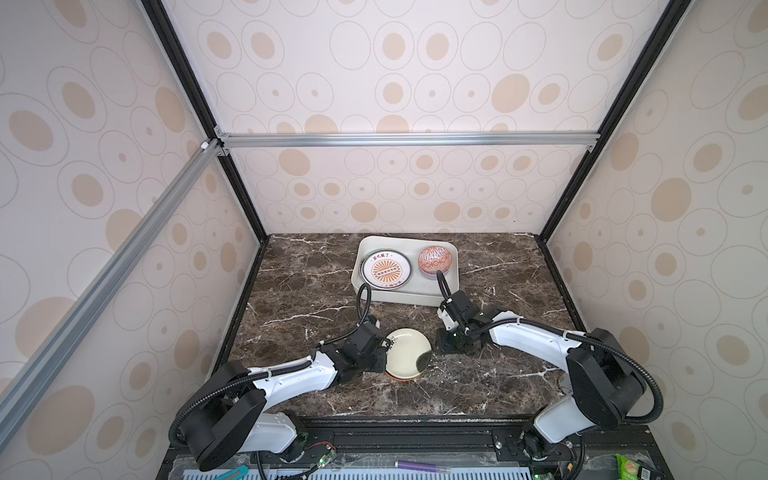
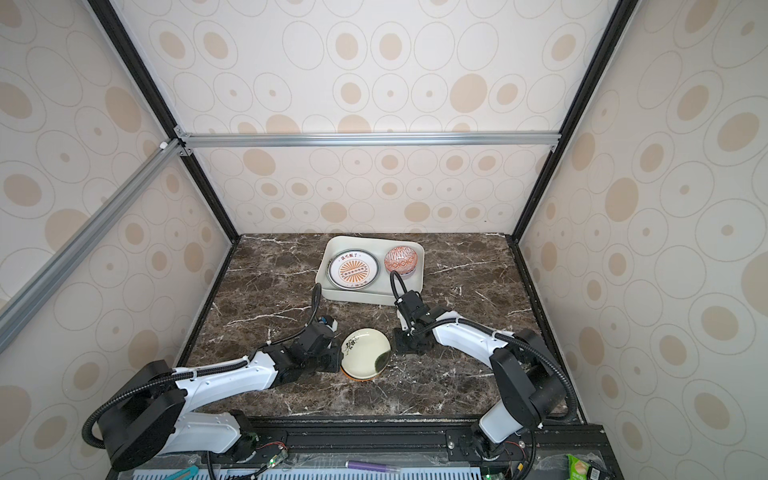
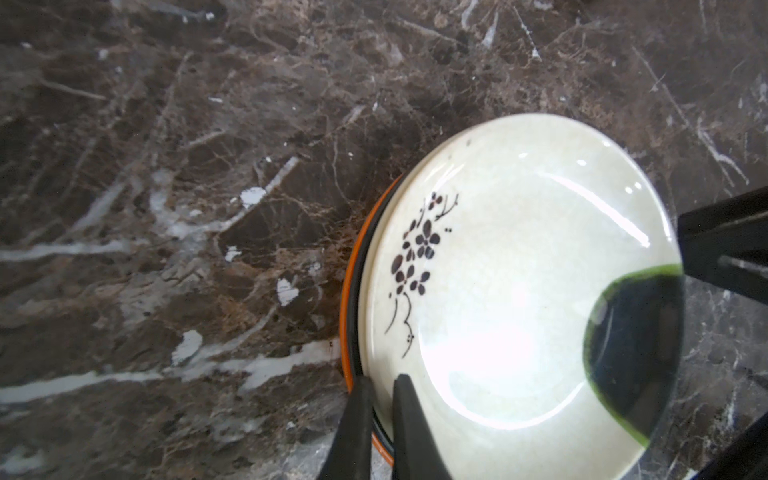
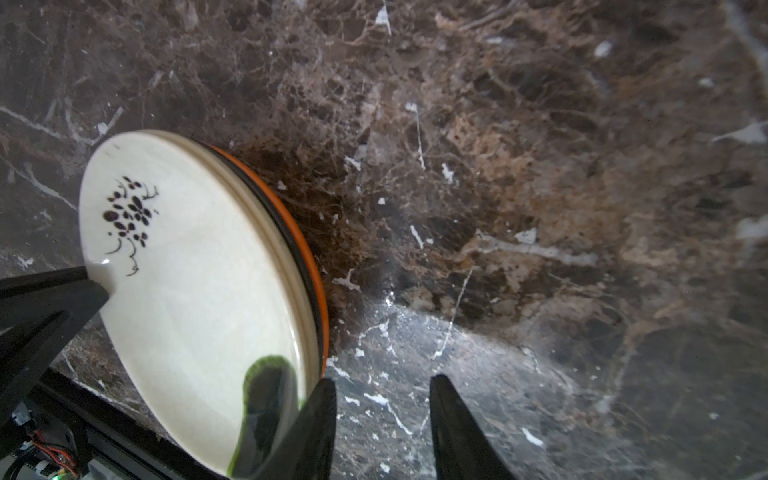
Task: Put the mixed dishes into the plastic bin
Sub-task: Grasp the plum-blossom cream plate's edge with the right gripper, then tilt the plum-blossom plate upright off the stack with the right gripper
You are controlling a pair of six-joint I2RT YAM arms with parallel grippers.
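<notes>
The shallow white rectangular plastic bin point(image 1: 399, 297) is occupied by a round orange sunburst plate point(image 1: 386, 270) and a small red-white patterned bowl point(image 1: 433, 261). Outside it, the round cream floral plate point(image 1: 409, 351) is clamped at its rim by the left gripper point(image 3: 380, 380). The right gripper point(image 4: 382, 380) is held part-open, empty.

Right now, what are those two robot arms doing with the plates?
They are handling dishes outside the white bin. A sunburst plate and a patterned bowl already lie in it. A stack of plates, cream one on top, sits on the table. The left end effector is shut on the stack's edge; the right end effector is open beside the other edge, holding nothing.
</notes>
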